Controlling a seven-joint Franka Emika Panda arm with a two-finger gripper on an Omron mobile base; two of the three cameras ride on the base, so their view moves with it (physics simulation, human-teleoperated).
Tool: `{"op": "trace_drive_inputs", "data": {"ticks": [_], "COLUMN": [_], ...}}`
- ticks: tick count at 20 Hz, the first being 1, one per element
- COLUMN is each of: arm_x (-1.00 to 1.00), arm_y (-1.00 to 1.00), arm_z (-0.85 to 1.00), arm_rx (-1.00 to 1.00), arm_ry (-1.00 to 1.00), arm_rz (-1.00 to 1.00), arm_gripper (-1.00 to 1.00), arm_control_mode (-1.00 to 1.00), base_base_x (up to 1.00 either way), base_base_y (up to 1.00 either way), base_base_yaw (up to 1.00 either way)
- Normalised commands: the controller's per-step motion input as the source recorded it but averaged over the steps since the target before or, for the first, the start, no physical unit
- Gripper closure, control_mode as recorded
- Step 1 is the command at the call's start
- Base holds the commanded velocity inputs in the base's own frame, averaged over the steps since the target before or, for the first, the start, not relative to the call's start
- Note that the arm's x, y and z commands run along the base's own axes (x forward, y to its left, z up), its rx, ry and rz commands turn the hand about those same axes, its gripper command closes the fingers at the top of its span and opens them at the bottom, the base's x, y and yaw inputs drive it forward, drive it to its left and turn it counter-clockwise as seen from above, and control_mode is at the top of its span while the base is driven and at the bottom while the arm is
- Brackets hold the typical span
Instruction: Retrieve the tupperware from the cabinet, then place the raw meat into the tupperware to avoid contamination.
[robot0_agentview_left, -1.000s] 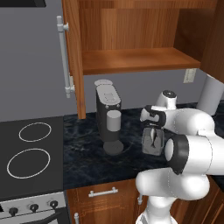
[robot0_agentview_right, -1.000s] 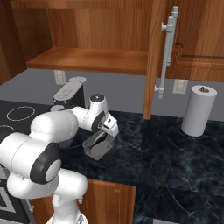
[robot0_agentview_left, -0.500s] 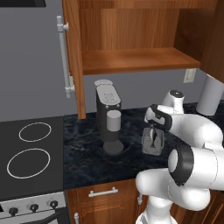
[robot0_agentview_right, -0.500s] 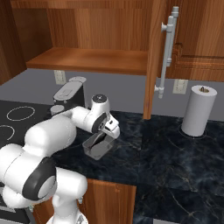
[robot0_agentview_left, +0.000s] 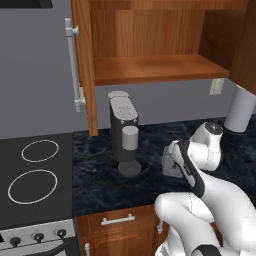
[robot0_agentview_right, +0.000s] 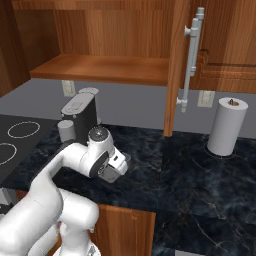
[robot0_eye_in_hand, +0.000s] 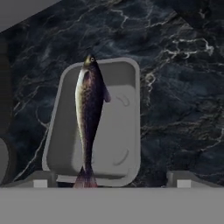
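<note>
The tupperware (robot0_eye_in_hand: 118, 131), a shallow grey tray with rounded corners, sits on the black marble counter (robot0_eye_in_hand: 183, 78). The raw meat (robot0_eye_in_hand: 89, 113), a dark speckled fish with a pinkish tail, lies lengthwise in its left half, with the head at the far rim and the tail over the near rim. My gripper (robot0_eye_in_hand: 111, 181) hangs just above the near rim, open, nothing between its fingertips (robot0_eye_in_hand: 40, 180). From the base, the tupperware (robot0_agentview_left: 169, 163) (robot0_agentview_right: 114, 172) peeks out beside my wrist, right of the coffee machine. The cabinet (robot0_agentview_left: 155, 70) (robot0_agentview_right: 100, 67) above stands open, its shelf bare.
A dark coffee machine (robot0_agentview_left: 125, 135) (robot0_agentview_right: 80, 117) stands just left of the tupperware. A white paper-towel roll (robot0_agentview_left: 240, 107) (robot0_agentview_right: 227, 125) is at the back right. The stove (robot0_agentview_left: 30, 175) lies to the left. The open cabinet doors (robot0_agentview_left: 82, 65) (robot0_agentview_right: 177, 65) jut out overhead.
The arm has folded lower over the counter and the hand has shifted slightly by the tupperware. The tupperware has stayed in place.
</note>
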Motion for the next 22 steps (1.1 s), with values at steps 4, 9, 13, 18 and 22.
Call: {"op": "trace_drive_inputs", "data": {"ticks": [4, 9, 13, 18, 22], "arm_x": [-0.36, -0.79, -0.93, -0.76, -0.63], "arm_y": [0.06, 0.2, 0.15, 0.07, 0.02], "arm_z": [0.0, 0.0, 0.0, 0.27, 0.49], "arm_rx": [0.0, -0.06, -0.05, -0.01, 0.0], "arm_ry": [-0.15, -0.19, -0.29, -0.36, -0.4], "arm_rz": [-0.01, 0.0, 0.0, 0.02, 0.03], "arm_gripper": [-1.0, -1.0, -1.0, -1.0, -1.0], "arm_control_mode": [-1.0, -1.0, -1.0, -1.0, -1.0], "base_base_x": [0.0, 0.0, 0.0, 0.0, 0.0], "base_base_y": [0.0, 0.0, 0.0, 0.0, 0.0], "base_base_yaw": [0.0, 0.0, 0.0, 0.0, 0.0]}}
